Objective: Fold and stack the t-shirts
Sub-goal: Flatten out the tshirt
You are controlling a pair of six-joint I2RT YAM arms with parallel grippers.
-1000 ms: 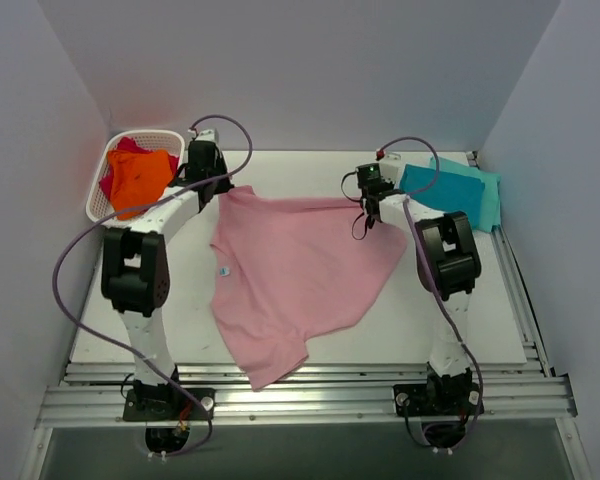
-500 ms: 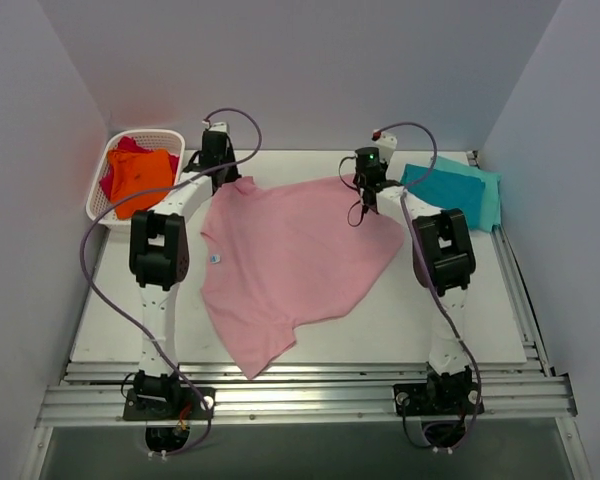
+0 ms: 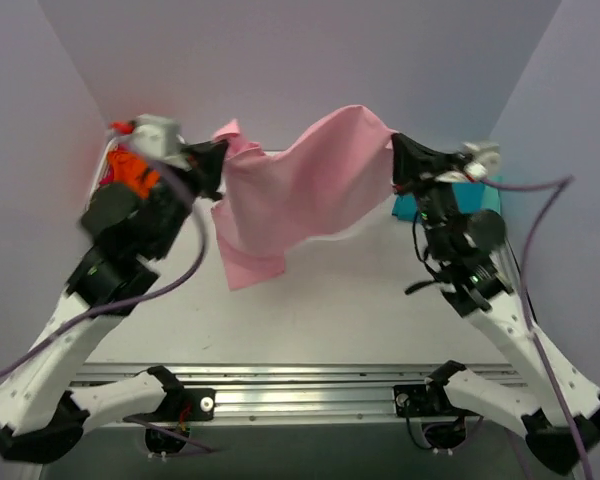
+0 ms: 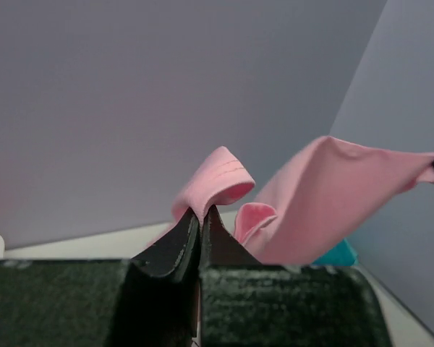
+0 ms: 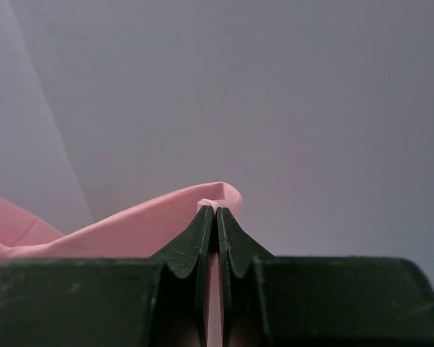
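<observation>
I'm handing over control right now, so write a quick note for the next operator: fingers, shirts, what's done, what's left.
The left gripper has its fingers shut on one edge of the pink t-shirt.
The right gripper has its fingers shut on another edge.
The shirt hangs spread between them over the table, unfolded.
The teal folded t-shirts lie far right, mostly hidden behind the right arm.
Done: pile started. Left: lay the pink one flat, fold it, stack it on the pile.

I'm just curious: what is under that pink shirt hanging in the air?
Bare white table shows below the pink t-shirt. A teal t-shirt peeks out at its right end; the rest is covered.
</observation>
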